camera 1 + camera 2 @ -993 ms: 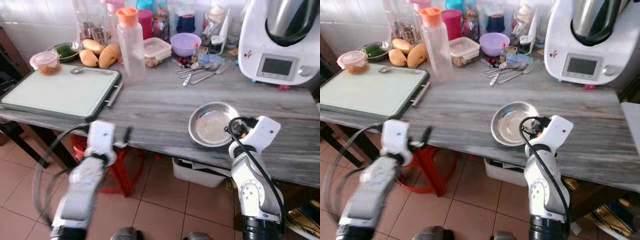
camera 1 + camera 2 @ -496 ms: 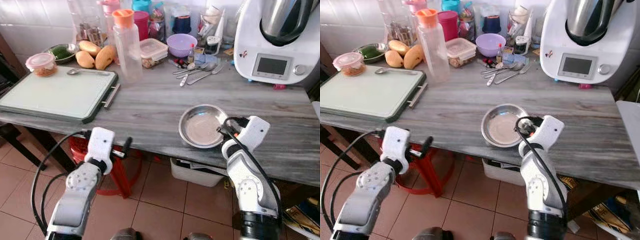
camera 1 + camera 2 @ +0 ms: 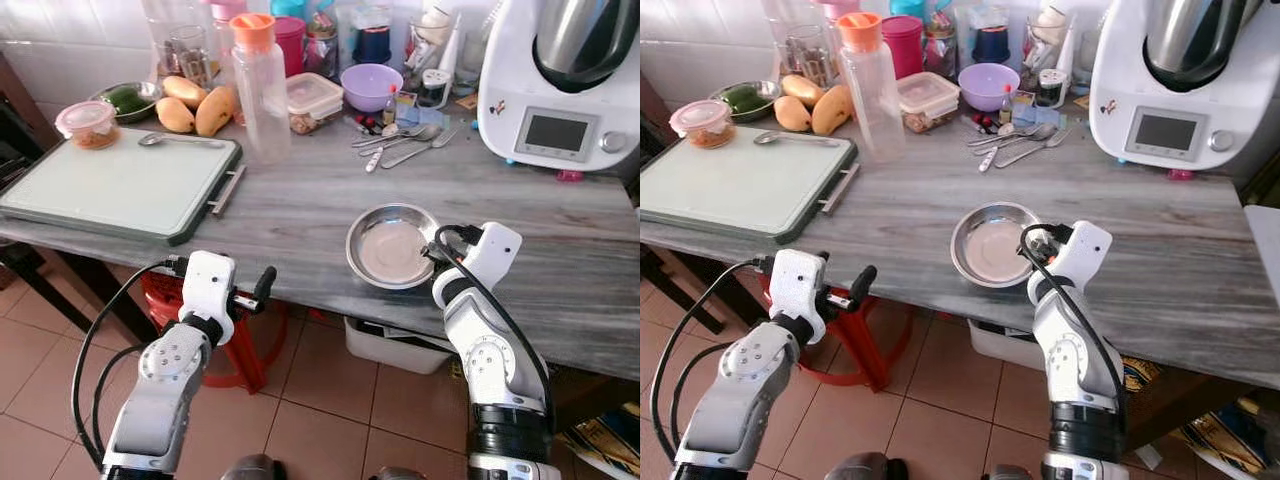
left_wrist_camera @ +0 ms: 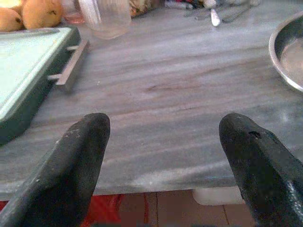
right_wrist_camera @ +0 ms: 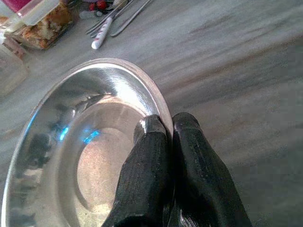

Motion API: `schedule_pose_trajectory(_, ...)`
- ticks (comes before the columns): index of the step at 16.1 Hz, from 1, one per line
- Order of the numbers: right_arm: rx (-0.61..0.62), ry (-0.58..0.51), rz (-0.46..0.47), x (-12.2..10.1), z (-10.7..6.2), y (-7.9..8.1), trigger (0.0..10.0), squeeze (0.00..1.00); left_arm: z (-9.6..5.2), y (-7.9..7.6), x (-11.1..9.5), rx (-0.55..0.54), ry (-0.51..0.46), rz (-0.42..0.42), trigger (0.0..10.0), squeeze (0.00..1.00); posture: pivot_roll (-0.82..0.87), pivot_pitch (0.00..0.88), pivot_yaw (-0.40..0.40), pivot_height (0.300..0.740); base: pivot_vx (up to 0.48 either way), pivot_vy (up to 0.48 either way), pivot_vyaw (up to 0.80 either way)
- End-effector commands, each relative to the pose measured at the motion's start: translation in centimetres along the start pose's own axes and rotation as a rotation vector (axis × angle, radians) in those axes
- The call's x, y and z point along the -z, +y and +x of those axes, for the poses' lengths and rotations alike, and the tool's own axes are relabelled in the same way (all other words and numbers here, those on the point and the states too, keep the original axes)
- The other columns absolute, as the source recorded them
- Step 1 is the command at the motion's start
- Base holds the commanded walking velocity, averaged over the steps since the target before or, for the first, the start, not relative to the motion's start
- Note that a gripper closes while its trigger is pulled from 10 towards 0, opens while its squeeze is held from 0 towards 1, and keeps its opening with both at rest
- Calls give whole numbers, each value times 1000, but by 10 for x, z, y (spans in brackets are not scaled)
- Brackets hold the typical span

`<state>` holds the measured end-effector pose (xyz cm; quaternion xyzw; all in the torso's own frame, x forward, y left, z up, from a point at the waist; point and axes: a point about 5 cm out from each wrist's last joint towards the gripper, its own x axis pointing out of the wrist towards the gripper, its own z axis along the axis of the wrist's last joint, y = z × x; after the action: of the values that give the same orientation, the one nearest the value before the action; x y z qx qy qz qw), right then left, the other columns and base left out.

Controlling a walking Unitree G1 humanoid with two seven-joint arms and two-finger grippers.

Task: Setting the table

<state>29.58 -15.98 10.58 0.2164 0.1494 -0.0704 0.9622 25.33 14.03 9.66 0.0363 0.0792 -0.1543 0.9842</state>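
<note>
I can read no lettering anywhere; the white kitchen machine (image 3: 560,85) at the far right of the table shows a grey display whose contents are too small to make out.

I'm looking down on a grey wood-grain table (image 3: 300,210) against a white tiled wall, with terracotta floor tiles (image 3: 330,420) below and a red stool (image 3: 240,345) under the table's near edge. A pale green tray with a dark rim (image 3: 115,185) takes up the table's left end, a spoon (image 3: 180,140) lying on its far edge. A lidded tub stands on its far left corner; behind it are mangoes (image 3: 200,105) and a clear bottle with an orange cap (image 3: 258,85). Further right sit a lidded food box (image 3: 310,100), a purple bowl (image 3: 371,86) and loose cutlery (image 3: 400,145).

The steel bowl (image 3: 390,247) rests near the table's front edge, towards the right. My right gripper (image 5: 165,137) is clamped on its right rim, one finger inside the bowl and one outside, the two pressed tight together over the metal. My left gripper (image 4: 163,156) hangs off the table's front edge with its fingers (image 4: 71,165) spread wide apart, holding nothing.
</note>
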Motion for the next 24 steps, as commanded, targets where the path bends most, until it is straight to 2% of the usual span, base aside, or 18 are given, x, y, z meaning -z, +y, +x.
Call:
schedule_pose_trajectory(1, 2, 87, -8, 17, 2, 2, 10000, 0, 1, 1, -4, -26, -27, 7, 10000, 0, -26, 0, 44, 740, 0, 0, 0)
schedule_pose_trajectory(4, 6, 97, 45, 17, 6, 3, 10000, 0, 4, 6, -6, -79, -40, -41, 10000, 0, -24, 0, 45, 740, 0, 0, 0)
schedule_pose_trajectory(5, 9, 95, 60, 16, 9, 4, 10000, 0, 6, 10, -5, -135, -59, -99, 10000, 0, -23, 0, 38, 740, 0, 0, 0)
schedule_pose_trajectory(8, 47, 104, 95, 12, 13, 1, 10000, 0, 10, 8, -5, -159, -81, -120, 10000, 0, -21, 0, 20, 740, 0, 0, 0)
schedule_pose_trajectory(12, 54, 152, 132, 17, 18, 2, 10000, 0, 13, 6, -2, -142, -77, -120, 10000, 0, -28, 0, 25, 740, 0, 0, 0)
schedule_pose_trajectory(18, 4, 245, 178, 25, 11, 15, 10000, 0, 14, 3, -2, -129, -79, -113, 10000, 0, -33, 0, 25, 740, 0, 0, 0)
schedule_pose_trajectory(24, -2, 295, 160, 29, 9, 16, 10000, 0, 17, 2, -2, -115, -76, -98, 10000, 0, -38, 0, 32, 740, 0, 0, 0)
